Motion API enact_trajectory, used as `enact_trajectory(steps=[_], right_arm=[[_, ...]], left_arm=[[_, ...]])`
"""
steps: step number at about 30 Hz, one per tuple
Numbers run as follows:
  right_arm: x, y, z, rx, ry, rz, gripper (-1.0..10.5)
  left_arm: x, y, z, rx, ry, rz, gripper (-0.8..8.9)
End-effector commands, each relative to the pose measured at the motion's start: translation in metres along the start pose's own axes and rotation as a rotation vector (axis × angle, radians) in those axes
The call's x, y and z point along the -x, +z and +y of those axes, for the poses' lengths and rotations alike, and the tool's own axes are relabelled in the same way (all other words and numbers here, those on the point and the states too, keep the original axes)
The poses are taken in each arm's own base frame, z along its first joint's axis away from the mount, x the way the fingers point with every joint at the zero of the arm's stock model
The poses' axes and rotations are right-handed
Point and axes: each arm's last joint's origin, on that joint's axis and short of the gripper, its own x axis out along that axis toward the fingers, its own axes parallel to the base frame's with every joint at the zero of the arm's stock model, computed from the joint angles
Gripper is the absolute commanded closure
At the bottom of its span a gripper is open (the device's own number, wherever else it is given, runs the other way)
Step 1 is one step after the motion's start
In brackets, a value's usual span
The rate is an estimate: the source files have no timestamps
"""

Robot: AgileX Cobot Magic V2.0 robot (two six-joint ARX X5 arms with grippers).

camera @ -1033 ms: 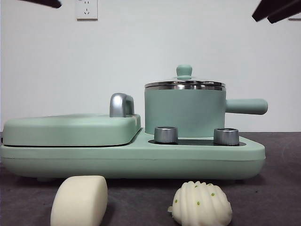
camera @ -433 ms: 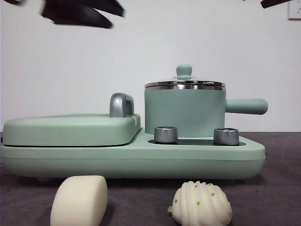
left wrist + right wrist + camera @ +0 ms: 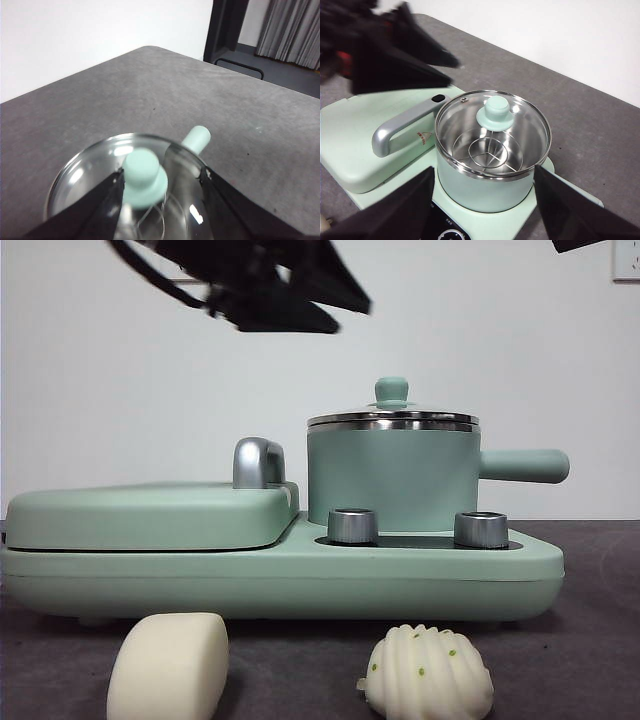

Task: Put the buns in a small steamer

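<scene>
- Smooth bun (image 3: 168, 667) is lying on the surface (image 3: 590, 640) in front of the cooker base (image 3: 280, 580), near its left half.
- Left end effector (image 3: 285, 295) is hovering above the small steamer (image 3: 392, 475), jaws part open, up and to the left of the lid knob (image 3: 144, 177), not touching it.
- Ridged bun (image 3: 428, 673) is lying in front of the steamer.
- Right end effector (image 3: 482, 210) is waiting high, jaws wide, holding nothing.

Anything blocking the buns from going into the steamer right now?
Yes. The glass lid sits on the small steamer, closing its opening. Both buns lie on the table in front. The left gripper, open, is up and to the left of the lid's knob.
</scene>
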Motion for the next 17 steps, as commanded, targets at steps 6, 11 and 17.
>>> enact_trajectory(steps=[6, 11, 17], right_arm=[[0.001, 0.006, 0.0, -0.001, -0.003, -0.025, 6.3], [0.001, 0.006, 0.0, -0.001, -0.002, -0.025, 6.3], [0.001, 0.006, 0.0, 0.0, -0.003, -0.029, 6.3]], left_arm=[[-0.051, 0.003, 0.009, -0.05, -0.019, 0.011, 5.66], [-0.069, -0.004, 0.015, -0.074, -0.02, 0.032, 5.66], [-0.077, -0.015, 0.017, -0.074, -0.025, 0.076, 5.66]])
